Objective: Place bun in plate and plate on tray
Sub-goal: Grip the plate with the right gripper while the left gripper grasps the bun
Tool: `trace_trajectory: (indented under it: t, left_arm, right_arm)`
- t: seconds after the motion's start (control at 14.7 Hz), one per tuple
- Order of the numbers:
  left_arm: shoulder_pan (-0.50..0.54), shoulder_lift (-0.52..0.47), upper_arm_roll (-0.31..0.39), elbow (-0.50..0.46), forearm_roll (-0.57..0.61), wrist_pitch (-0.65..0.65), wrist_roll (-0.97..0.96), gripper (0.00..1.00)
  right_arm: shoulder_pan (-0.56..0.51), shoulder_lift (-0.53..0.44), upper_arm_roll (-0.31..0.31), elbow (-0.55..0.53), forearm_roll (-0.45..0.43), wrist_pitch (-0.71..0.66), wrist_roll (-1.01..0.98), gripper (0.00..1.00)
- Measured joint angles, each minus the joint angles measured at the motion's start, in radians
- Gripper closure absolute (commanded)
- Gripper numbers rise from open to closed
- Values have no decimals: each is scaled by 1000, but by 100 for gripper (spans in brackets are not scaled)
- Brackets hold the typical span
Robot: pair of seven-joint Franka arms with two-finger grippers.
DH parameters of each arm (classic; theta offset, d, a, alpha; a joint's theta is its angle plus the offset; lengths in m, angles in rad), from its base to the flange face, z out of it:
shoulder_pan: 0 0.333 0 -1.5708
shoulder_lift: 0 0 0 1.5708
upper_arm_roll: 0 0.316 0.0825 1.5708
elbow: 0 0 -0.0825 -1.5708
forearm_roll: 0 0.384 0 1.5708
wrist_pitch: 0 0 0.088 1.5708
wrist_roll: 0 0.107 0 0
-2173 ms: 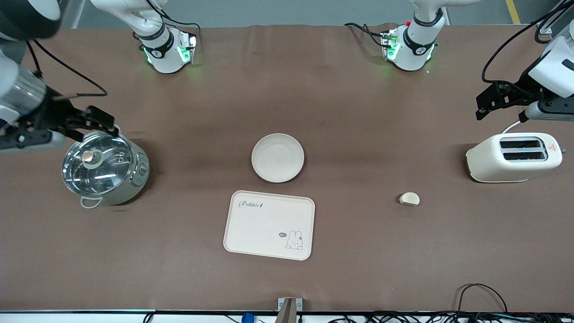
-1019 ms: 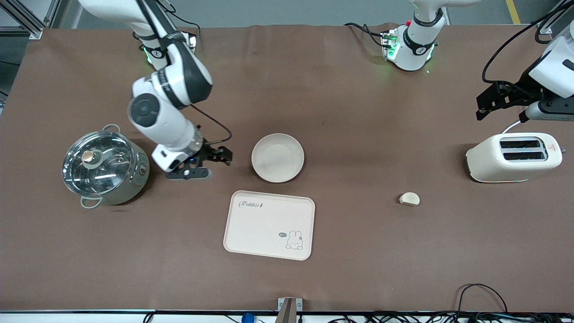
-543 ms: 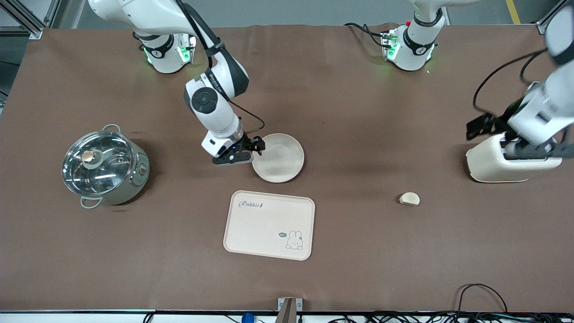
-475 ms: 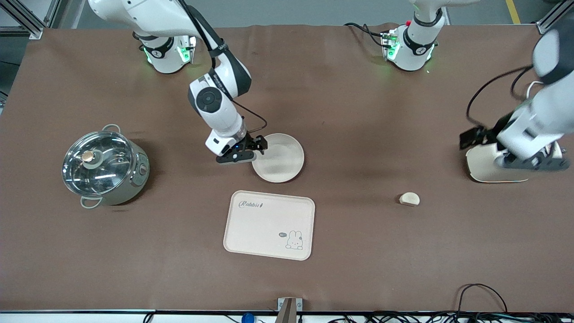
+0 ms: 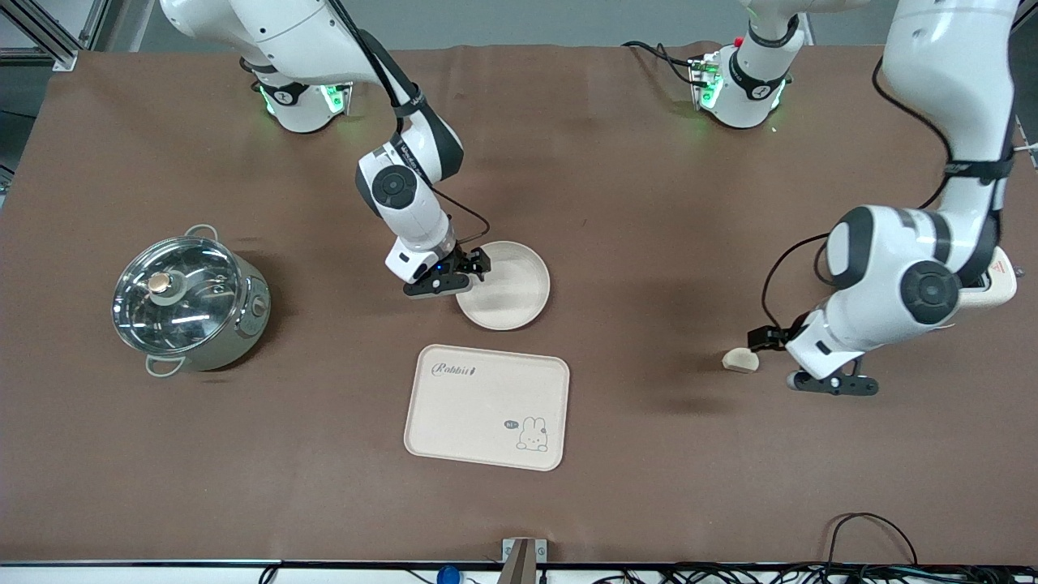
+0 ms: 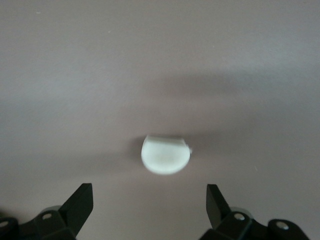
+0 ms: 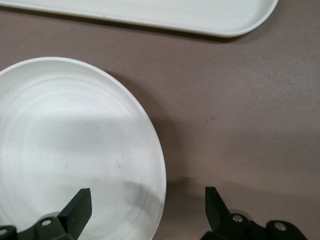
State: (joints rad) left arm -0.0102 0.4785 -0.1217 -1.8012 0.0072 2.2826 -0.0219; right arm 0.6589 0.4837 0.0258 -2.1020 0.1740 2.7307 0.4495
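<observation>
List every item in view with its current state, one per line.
bun: on the table, not gripped
plate: empty, on the table, off the tray
tray: empty
pot: glass lid on
toaster: mostly hidden by the left arm
left gripper: open, by the bun
right gripper: open, astride the plate's rim

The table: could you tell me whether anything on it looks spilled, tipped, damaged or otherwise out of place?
Nothing stands out. The plate is empty, the tray lies flat and bare, the bun sits whole on the cloth, and the lidded pot stands upright.
</observation>
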Motion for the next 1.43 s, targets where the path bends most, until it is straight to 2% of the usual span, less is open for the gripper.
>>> trace_trajectory:
  t: [0.2, 0.34, 0.54, 0.88, 1.02, 1.43]
  left_arm:
    - [0, 27, -1, -92, 0, 165, 1, 0]
    - [0, 36, -1, -141, 0, 258, 1, 7]
    - [0, 44, -2, -194, 1, 351, 2, 35]
    - [1, 44, -5, -232, 1, 436, 34, 85]
    - [1, 44, -9, -238, 1, 446, 61, 100]
    - [1, 43, -17, -241, 1, 454, 83, 100]
  right_arm:
    - [0, 0, -1, 0, 0, 0, 63, 0]
    - [0, 0, 0, 0, 0, 0, 76, 0]
    - [0, 0, 0, 0, 0, 0, 80, 0]
    - [0, 0, 0, 0, 0, 0, 84, 0]
    - [0, 0, 0, 0, 0, 0, 84, 0]
    - [0, 0, 0, -8, 0, 0, 87, 0]
